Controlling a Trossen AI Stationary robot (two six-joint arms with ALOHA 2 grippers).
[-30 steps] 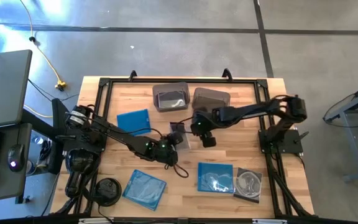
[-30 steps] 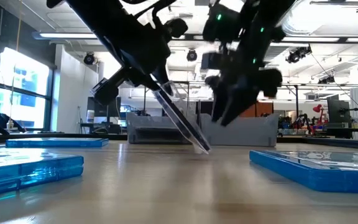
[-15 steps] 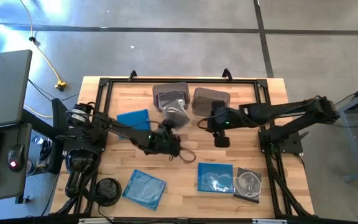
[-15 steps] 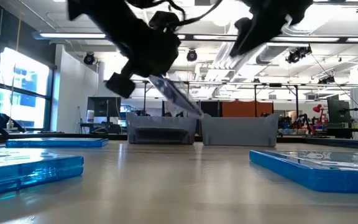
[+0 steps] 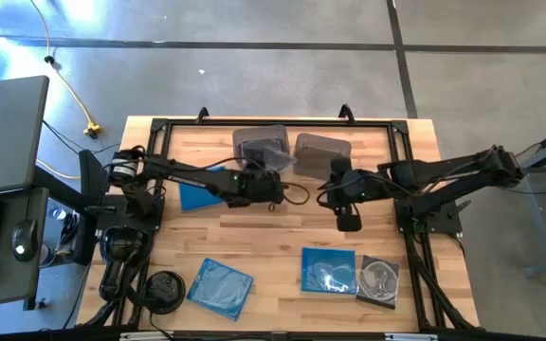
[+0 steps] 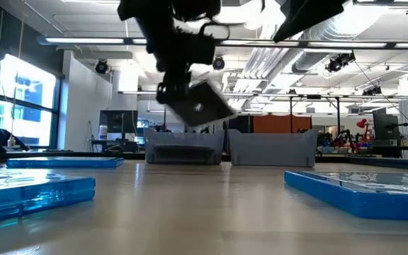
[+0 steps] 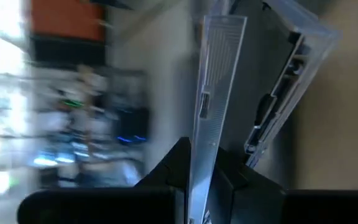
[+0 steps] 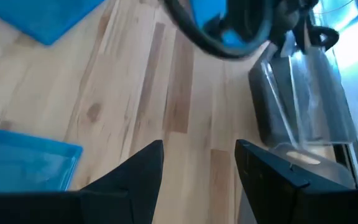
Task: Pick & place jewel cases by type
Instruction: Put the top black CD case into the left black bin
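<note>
The left gripper (image 5: 271, 180) is clamping a dark jewel case (image 6: 200, 105) near the back bin (image 5: 261, 147); the right gripper (image 5: 349, 222) is hanging mid-worktop, jaws apart.

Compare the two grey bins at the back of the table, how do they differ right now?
The left bin has the left gripper at its edge, holding a dark jewel case tilted in the air above it; the right bin has no gripper over it. The left bin shows something dark inside; the right bin's contents are unclear. Both are smoky grey, rectangular, standing side by side.
</note>
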